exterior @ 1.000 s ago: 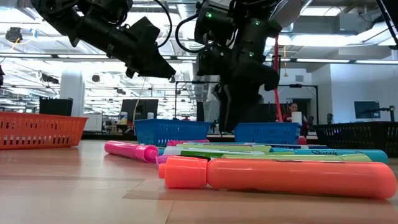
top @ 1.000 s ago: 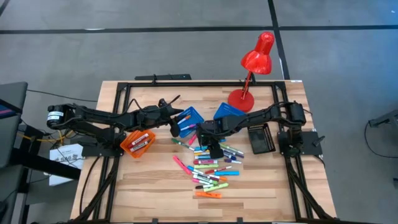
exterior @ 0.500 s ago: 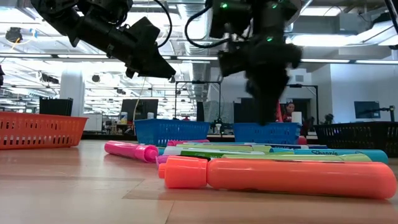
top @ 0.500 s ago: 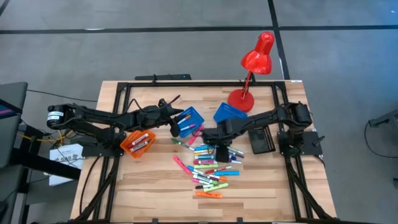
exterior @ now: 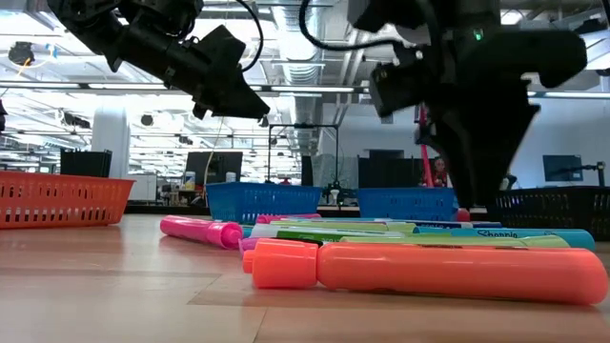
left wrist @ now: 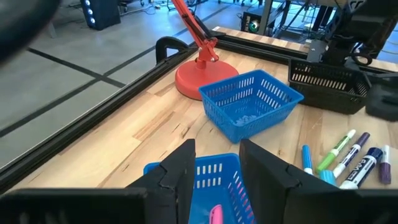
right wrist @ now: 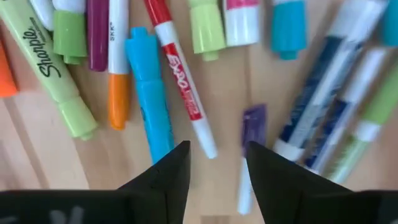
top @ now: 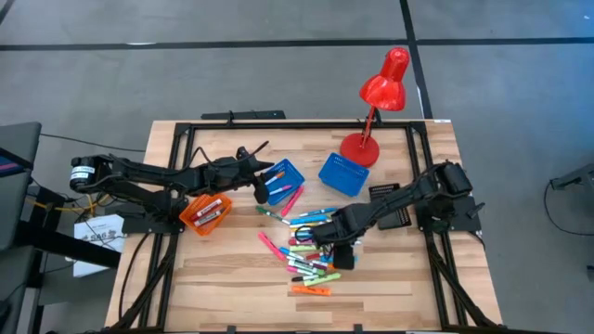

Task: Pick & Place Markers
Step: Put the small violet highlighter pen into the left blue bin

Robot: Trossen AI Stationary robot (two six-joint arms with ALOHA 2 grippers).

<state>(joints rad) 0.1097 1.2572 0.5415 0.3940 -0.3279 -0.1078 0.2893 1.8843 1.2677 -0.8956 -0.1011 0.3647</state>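
Many bright markers [top: 311,250] lie in a loose pile on the wooden table's middle; in the low view an orange one [exterior: 429,272] lies nearest. My right gripper [top: 340,249] hovers open and empty above the pile, pointing down. Between its fingers the right wrist view [right wrist: 214,174] shows bare wood, with a blue highlighter [right wrist: 149,106], a red-and-white marker [right wrist: 180,81] and a purple-capped marker [right wrist: 252,127] just beyond them. My left gripper [top: 263,178] waits open and empty over the left blue tray [left wrist: 214,171], in which a pink marker [left wrist: 214,214] lies.
A second blue tray [top: 343,173] stands right of the first. An orange tray [top: 206,211] holding markers is at the left. A black tray [top: 392,206] is at the right. A red desk lamp [top: 376,93] stands at the back. Bare wood lies left of and in front of the pile.
My right gripper has gone from beside the blue trays toward the table's near edge and a little to the right, out over the marker pile. The markers and my left arm have kept still.
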